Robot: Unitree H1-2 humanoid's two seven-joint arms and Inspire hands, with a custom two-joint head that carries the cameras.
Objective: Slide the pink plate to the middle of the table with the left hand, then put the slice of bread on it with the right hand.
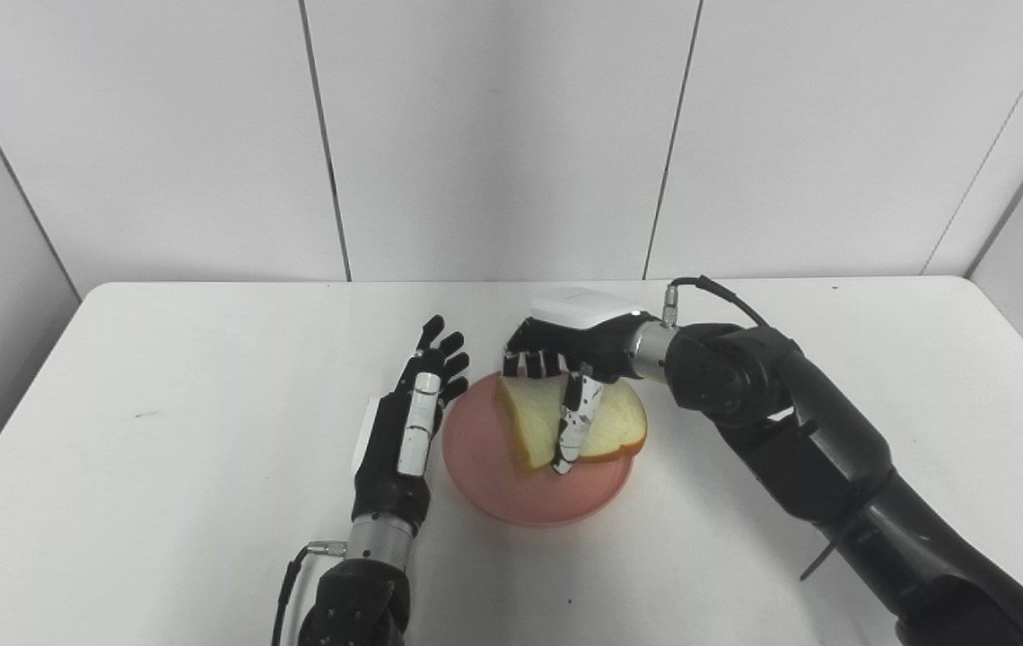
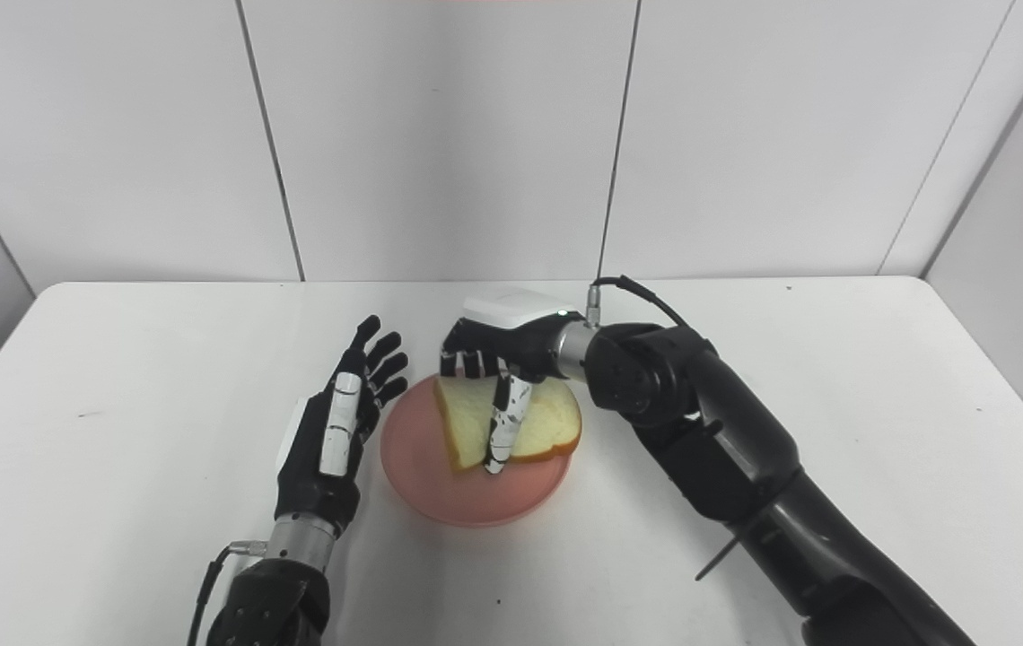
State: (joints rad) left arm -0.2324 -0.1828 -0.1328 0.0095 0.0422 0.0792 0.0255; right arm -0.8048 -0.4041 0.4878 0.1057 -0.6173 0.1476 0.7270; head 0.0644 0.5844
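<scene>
White desk (image 1: 161, 431) against white panelled wall. Pink plate (image 1: 485, 467) near desk middle. Slice of bread (image 1: 606, 422) tilted over plate, lower edge touching plate, upper edge pinched under right hand (image 1: 565, 345): fingers (image 1: 534, 363) curled over the top crust, thumb (image 1: 574, 422) pressed down the near face. Left hand (image 1: 413, 413) flat, fingers spread and straight, grasping nothing, just beside plate's left rim; contact with rim not discernible.
</scene>
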